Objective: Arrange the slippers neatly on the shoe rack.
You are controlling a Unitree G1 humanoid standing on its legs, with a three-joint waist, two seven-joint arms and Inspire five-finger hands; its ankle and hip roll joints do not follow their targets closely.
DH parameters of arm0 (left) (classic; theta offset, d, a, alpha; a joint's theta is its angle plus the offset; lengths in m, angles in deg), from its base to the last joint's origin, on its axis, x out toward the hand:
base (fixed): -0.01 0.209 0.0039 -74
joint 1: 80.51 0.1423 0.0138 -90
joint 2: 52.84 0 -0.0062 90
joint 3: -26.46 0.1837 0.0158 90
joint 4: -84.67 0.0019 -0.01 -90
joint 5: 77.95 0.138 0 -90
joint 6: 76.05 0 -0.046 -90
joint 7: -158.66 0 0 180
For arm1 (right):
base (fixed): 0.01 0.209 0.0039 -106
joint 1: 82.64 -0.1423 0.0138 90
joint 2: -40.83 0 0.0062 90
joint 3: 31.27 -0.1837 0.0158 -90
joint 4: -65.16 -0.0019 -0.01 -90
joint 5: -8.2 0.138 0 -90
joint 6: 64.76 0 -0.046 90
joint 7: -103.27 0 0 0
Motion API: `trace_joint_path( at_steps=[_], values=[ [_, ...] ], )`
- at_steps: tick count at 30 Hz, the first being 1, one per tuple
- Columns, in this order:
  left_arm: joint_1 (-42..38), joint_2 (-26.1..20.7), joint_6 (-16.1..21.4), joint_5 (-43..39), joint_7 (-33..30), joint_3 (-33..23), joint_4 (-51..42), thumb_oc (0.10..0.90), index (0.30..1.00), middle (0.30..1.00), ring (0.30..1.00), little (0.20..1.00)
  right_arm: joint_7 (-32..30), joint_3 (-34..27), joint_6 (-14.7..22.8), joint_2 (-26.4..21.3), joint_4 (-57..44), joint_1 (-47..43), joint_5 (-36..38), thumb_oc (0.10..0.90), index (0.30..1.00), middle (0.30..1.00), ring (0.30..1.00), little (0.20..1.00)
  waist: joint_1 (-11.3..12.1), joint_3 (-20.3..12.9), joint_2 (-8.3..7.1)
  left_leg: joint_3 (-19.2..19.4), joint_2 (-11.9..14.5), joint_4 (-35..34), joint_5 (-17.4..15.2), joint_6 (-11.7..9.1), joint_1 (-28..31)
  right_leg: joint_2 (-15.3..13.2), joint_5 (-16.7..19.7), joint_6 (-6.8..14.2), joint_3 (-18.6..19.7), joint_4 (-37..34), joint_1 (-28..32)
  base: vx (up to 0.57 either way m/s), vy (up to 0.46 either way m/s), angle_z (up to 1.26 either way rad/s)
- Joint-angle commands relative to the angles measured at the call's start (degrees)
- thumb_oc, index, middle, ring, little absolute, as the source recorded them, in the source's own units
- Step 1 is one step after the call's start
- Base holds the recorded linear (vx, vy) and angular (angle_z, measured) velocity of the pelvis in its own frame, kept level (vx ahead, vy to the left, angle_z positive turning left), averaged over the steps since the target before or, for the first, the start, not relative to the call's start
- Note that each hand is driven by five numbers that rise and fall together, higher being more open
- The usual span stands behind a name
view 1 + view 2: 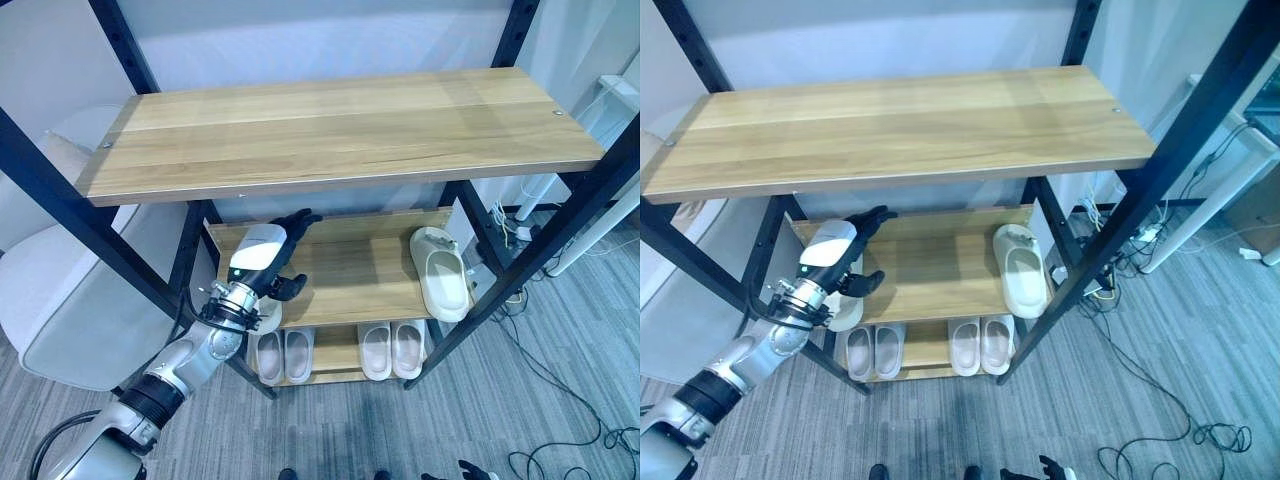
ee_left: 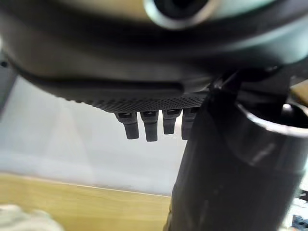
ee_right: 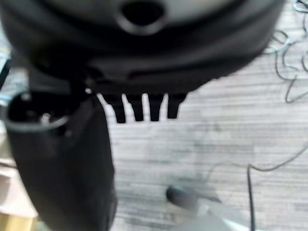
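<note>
The shoe rack has three wooden shelves. On the middle shelf one cream slipper lies at the right end, toe toward the back. My left hand reaches over the shelf's left end with its fingers straight, so it is open. A pale slipper peeks out beneath that wrist at the shelf's front left corner, mostly hidden. Two pairs of slippers stand side by side on the bottom shelf. My right hand hangs open above the grey carpet, holding nothing.
The bare top shelf overhangs the lower ones. Black frame posts slant down at both sides. A grey upholstered seat stands to the left of the rack. Cables and white table legs are at the right.
</note>
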Motion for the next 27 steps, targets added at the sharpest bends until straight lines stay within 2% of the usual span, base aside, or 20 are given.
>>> trace_joint_path(
  at_steps=[1,12,20,27],
  values=[
    [-15.2,-3.5,-2.0,4.6,-6.4,-3.2,3.5,0.800,0.900,0.900,0.900,0.900,-1.1,-1.1,2.3,-2.2,-2.6,-0.3,1.7,0.800,0.900,0.900,0.900,0.900,-0.3,0.5,-1.49,-1.6,-3.4,0.1,-1.7,0.7,-3.2,-2.2,0.2,5.1,-1.4,0.3,-3.4,0.00,0.000,0.00],
    [-19.8,-6.3,-6.0,10.5,-7.7,-0.7,9.3,0.800,0.900,0.900,0.900,0.900,-1.5,-1.7,2.9,-2.6,-3.2,-0.4,2.7,0.800,0.900,0.900,0.900,0.900,-0.8,1.5,-2.25,-0.8,-3.9,0.1,-1.1,1.1,-6.8,-2.7,1.9,5.4,-0.2,0.3,-7.3,-0.01,0.038,-0.04],
    [-19.1,-7.8,-6.1,11.4,-7.9,-1.6,8.1,0.800,0.900,0.900,0.900,0.900,-1.8,-2.0,3.4,-2.4,-5.3,0.1,2.8,0.800,0.900,0.900,0.900,0.900,-0.6,2.1,-2.73,-0.7,-4.2,0.1,-1.4,1.3,-7.2,-3.0,2.1,5.5,0.0,0.3,-7.9,0.00,0.008,-0.06],
    [-16.4,-8.6,-6.3,11.2,-7.6,-4.2,5.2,0.800,0.900,0.900,0.900,0.900,-1.9,-1.6,3.0,-1.7,-6.4,0.5,2.2,0.800,0.900,0.900,0.900,0.900,0.1,1.6,-2.60,-0.9,-4.3,0.1,-2.2,1.4,-4.8,-3.0,1.3,5.5,-0.2,0.3,-5.7,0.01,-0.003,0.00]
  ],
)
